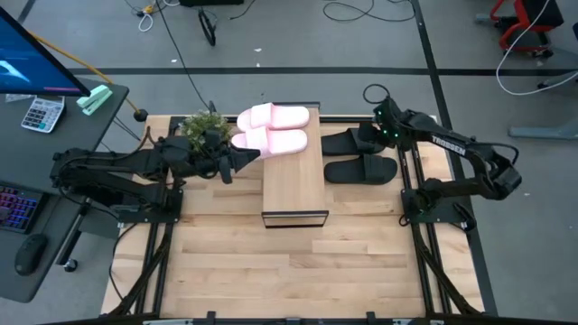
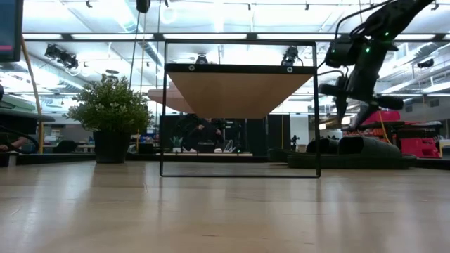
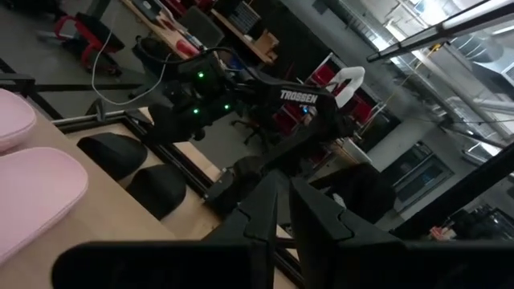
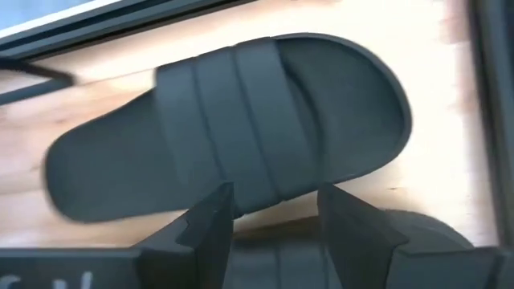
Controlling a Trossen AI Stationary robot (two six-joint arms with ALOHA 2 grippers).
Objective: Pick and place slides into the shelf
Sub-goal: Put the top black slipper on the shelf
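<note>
Two pale pink slides (image 1: 271,117) (image 1: 271,141) lie side by side, soles down, across the far end of the shelf (image 1: 294,185). Their left ends overhang its left edge. My left gripper (image 1: 253,153) hovers level just left of the nearer pink slide (image 3: 36,197), its fingers (image 3: 277,213) shut on nothing. Two black slides (image 1: 348,142) (image 1: 361,170) lie on the table to the right of the shelf. My right gripper (image 4: 277,221) points steeply down, open, above the wide strap (image 4: 241,120) of the farther black slide, one finger to either side of it in the wrist view.
A potted plant (image 1: 203,126) stands at the table's far left, close to my left arm. The shelf's thin black frame (image 2: 163,105) rises from the table in the middle. A desk with a calculator (image 1: 41,113) and keyboard stands off the table's left side.
</note>
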